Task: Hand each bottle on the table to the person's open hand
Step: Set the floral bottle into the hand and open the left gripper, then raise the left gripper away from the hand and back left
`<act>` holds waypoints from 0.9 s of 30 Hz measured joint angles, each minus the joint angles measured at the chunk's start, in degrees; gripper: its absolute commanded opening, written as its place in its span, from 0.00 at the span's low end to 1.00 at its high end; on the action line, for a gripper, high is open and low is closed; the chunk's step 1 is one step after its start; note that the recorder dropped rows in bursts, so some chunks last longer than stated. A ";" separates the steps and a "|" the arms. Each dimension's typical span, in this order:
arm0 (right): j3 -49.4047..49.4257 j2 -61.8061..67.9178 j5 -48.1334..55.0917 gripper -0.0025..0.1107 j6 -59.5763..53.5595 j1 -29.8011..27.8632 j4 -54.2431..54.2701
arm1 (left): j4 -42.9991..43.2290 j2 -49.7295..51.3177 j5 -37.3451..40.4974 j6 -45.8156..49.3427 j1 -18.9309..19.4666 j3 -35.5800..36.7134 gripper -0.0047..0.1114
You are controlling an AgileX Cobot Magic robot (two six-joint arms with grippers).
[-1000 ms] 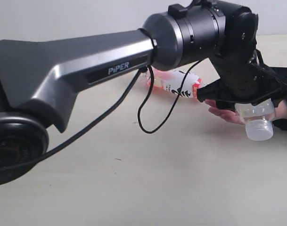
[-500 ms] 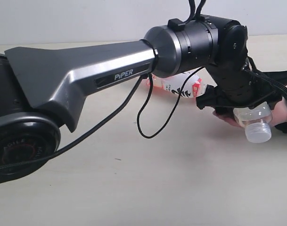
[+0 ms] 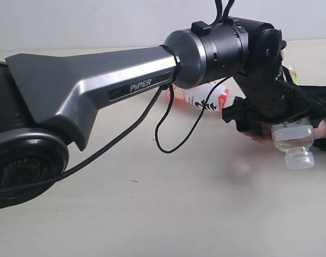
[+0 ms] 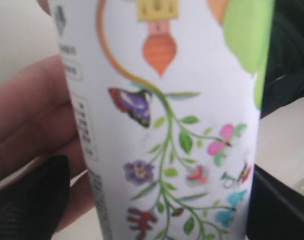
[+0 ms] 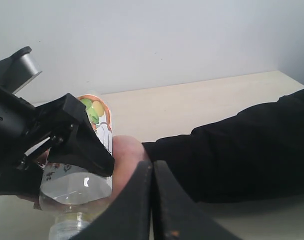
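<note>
The bottle with the white patterned label [image 3: 294,134] [image 4: 166,125] [image 5: 77,185] lies on the person's open hand [image 3: 256,134] [image 4: 32,115] [image 5: 127,155], its cap tipped down toward the table [image 3: 152,214]. My left gripper [image 3: 280,120] [image 4: 161,210] straddles it, open, and a sliver of skin shows between one finger and the label. A pink-peach labelled bottle [image 3: 203,96] lies on its side behind the left arm. My right gripper [image 5: 152,200] is shut and empty, well away from the hand. The other bottles are hidden.
The person's dark sleeve [image 5: 241,150] [image 3: 323,142] stretches in from the right edge. My left arm [image 3: 125,80] crosses most of the exterior view, and its black cable [image 3: 163,134] hangs in a loop above the tabletop.
The left arm sank a little a second ago and is still moving. Its jaws have spread slightly, and the bottle's cap end has sagged lower onto the hand.
</note>
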 measured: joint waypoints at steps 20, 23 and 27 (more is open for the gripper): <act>0.00 0.00 0.00 0.02 0.00 0.00 0.00 | 0.06 -11.09 12.72 21.84 3.73 0.00 0.66; 0.00 0.00 0.00 0.02 0.00 0.00 0.00 | 0.48 -13.02 16.08 27.07 3.75 0.00 0.50; 0.00 0.00 0.00 0.02 0.00 0.00 0.00 | 2.00 -14.83 19.83 31.91 3.75 0.00 0.22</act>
